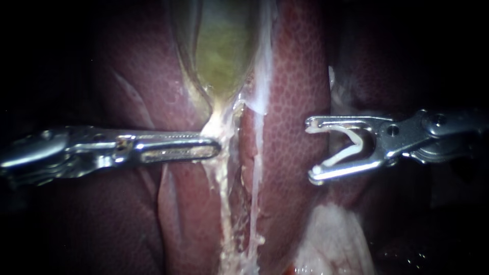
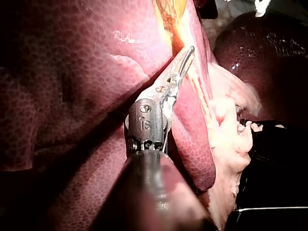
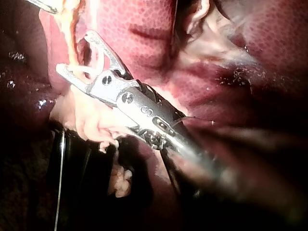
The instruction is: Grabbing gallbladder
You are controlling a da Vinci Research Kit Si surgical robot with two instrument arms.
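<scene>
Clearly your left instrument is the one doing the grabbing. Its shaft comes in level from the left, and its jaws lie closed together just where the greenish gallbladder narrows into a pale, stringy neck. In the endoscope view that pale tissue looks pinched at the very tip of the jaws, so you have a bite, though a small one. The left wrist view shows the same tip pressed into yellowish tissue at the sac's narrow end. The gallbladder sits in the groove between two lobes of liver, with the sac above the grip and whitish strands trailing below it. Holding at the neck makes sense, I judge, because it lets you steady or draw the sac aside without squeezing its full body. Your right instrument hangs well apart over the right lobe, touching no tissue that I can see. Its jaws stand wide apart with a white V-shaped clip seated between them, touching both. That keeps the clip ready yet clear of the grip. Before you pull, check the bite is deep enough, because a thin hold at the tip could slip.
</scene>
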